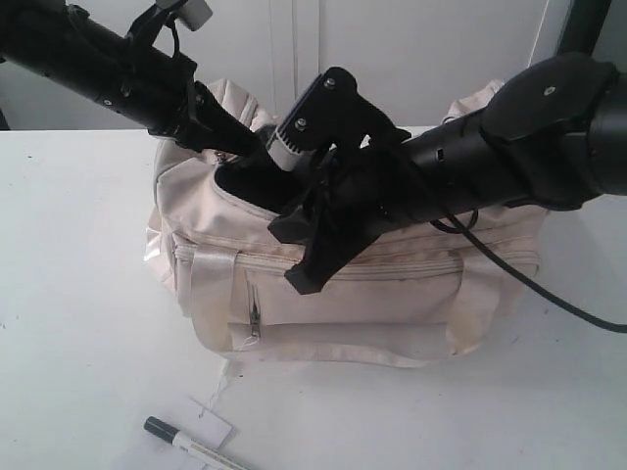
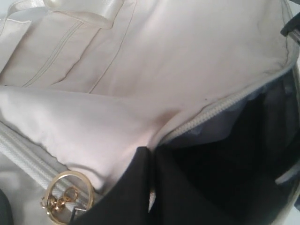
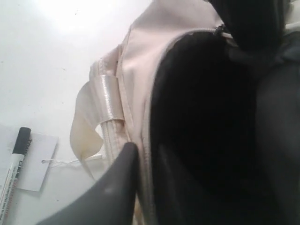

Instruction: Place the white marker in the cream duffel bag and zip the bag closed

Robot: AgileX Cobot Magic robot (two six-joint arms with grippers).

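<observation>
**Right gripper (image 1: pixel 294 257) sitting narrow on the rim of the cream duffel bag (image 1: pixel 372 313), white marker (image 1: pixel 191 446) lying on the table (image 1: pixel 78 294)**

The white marker is lying flat on the table in front of the bag and apart from it, with its dark cap pointing toward the left of the exterior view. A paper hang tag (image 1: pixel 212 423) is lying just beside the cap end, and its string is running back to the bag's foot. A stretch of white table is showing between marker and bag, and more is showing to the bag's left.

The bag is sitting upright with its mouth gaping. Dark lining (image 3: pixel 201 108) is showing toward its left end, edged by zipper teeth (image 2: pixel 211 110). A strap handle (image 3: pixel 108 101) is drooping down the front face.

I am holding my right gripper at the front edge of that mouth. One finger (image 3: pixel 112 192) is lying outside against the cream rim, and the other is reaching into the dark, where I am losing sight of it. The jaws are standing narrow around the rim, but I cannot tell whether they are pinching it. My right arm (image 1: pixel 509 147) is lying across the top of the bag's right half, with its cable (image 1: pixel 529 284) trailing over the right end.

My left gripper (image 2: pixel 152 154) is clamping the back left rim, closed on the fabric edge where the zipper runs in. A gold ring (image 2: pixel 70 190) is resting on the zipper tape nearby. The open mouth is lying between my two grippers.
</observation>
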